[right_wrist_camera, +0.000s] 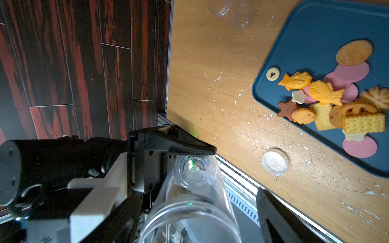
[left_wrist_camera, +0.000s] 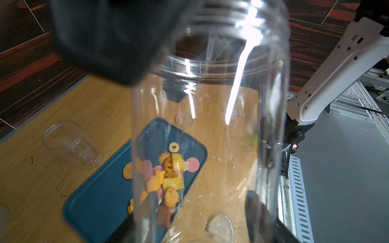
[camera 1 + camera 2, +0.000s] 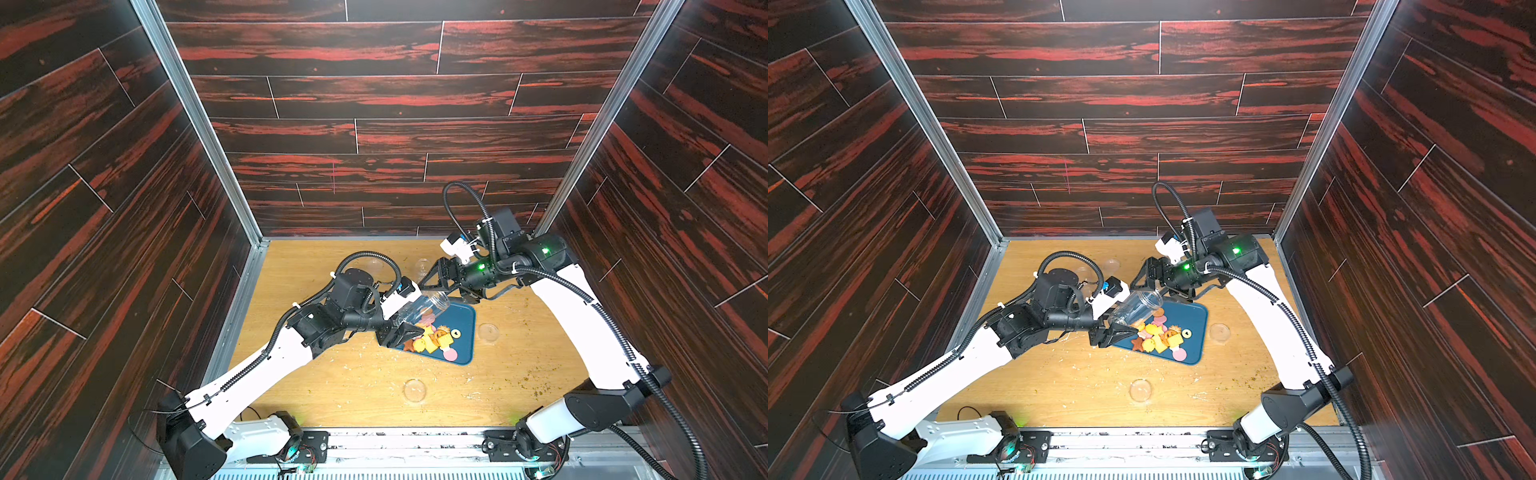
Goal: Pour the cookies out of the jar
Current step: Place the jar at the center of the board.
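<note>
The clear jar (image 3: 424, 309) (image 3: 1136, 307) is empty and tilted over the blue tray (image 3: 463, 332) (image 1: 315, 31). My left gripper (image 3: 399, 323) (image 3: 1113, 323) is shut on its base end. Its threaded mouth points toward my right gripper (image 3: 446, 293) (image 3: 1158, 293). That gripper's jaws stand open on either side of the mouth, and in the right wrist view one finger (image 1: 273, 214) is apart from the jar wall (image 1: 195, 210). The cookies (image 3: 434, 338) (image 3: 1160, 338) (image 1: 336, 101) lie in a heap on the tray: pink discs, yellow squares, fish shapes, a brown star, a pale ring.
Clear lids lie on the wooden table (image 3: 353, 386) at the front (image 3: 414, 390) and right of the tray (image 3: 488, 332) (image 1: 274, 162). Another clear jar (image 2: 69, 143) stands upright behind the tray. Crumbs are scattered about. Dark walls close in three sides.
</note>
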Robot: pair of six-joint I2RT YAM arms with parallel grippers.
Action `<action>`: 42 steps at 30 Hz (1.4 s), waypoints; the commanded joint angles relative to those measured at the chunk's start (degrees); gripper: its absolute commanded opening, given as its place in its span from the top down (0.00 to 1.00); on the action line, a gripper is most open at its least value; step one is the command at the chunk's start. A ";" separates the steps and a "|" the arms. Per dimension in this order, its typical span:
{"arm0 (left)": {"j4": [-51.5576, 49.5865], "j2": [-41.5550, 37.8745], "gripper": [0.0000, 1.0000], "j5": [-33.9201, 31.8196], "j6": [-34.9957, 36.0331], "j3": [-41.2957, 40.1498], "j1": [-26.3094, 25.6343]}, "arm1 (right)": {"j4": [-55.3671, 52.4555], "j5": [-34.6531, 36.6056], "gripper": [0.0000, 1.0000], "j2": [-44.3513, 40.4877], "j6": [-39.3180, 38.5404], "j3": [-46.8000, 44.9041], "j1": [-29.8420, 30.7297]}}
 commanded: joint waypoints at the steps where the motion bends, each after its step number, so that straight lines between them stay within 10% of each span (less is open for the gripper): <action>1: -0.32 -1.81 0.57 0.36 1.13 1.51 0.32 | -0.72 -1.74 0.15 1.36 0.07 -1.08 0.61; 17: 0.39 -2.08 0.56 -0.71 0.26 0.82 0.49 | -0.60 -2.32 0.25 0.97 -0.16 -1.56 0.82; 28: 1.78 -2.52 0.21 -3.33 -0.66 -0.19 0.52 | -0.98 -0.32 0.28 1.14 -0.02 -0.91 0.81; 42: 2.42 -3.12 0.17 -3.93 -1.63 -1.12 0.63 | -1.64 1.08 0.28 1.14 -0.28 -0.85 0.76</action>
